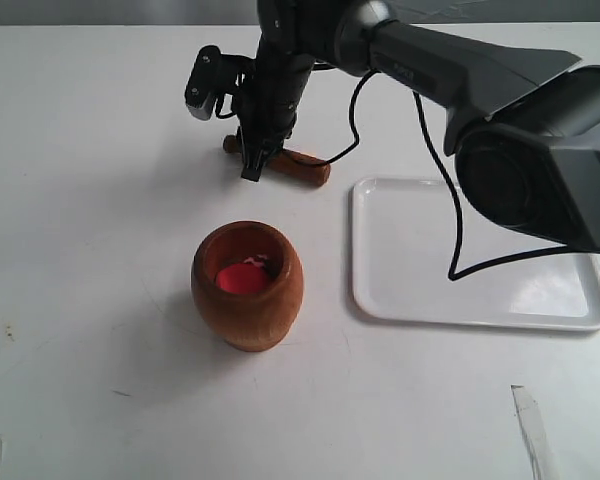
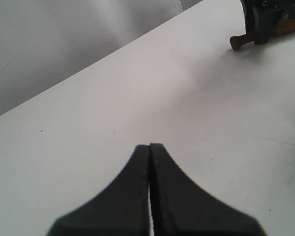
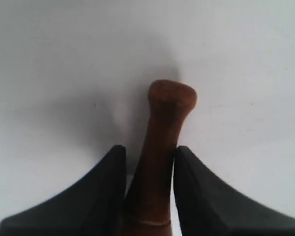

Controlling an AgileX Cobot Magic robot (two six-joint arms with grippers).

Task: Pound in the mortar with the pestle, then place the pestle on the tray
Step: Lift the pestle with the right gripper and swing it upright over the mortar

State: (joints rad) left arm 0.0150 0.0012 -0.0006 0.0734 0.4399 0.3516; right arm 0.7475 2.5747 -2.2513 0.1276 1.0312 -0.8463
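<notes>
R jaws closing on the pestle point(image 1: 305, 168), about to grip its shaft from both sides, w/ the end point(image 3: 171, 98) sticking out past the tips. Pestle lies on the surface point(image 1: 80, 200) at 12 o'clock from the mortar point(image 1: 247, 290), apart from it. Mortar upright, sth bright red-pink point(image 1: 242, 278) inside. Tray point(image 1: 420, 290) sits at 3 o'clock from mortar, near but not touching; a black cable point(image 1: 442, 180) hangs over it. L jaws pressed fully together, holding nothing, over bare surface.

Bright, even light. The mortar point(image 1: 247, 290) throws a soft shadow toward 8 o'clock, the tray point(image 1: 430, 250) glares faintly, and both wrist views blur up close.
</notes>
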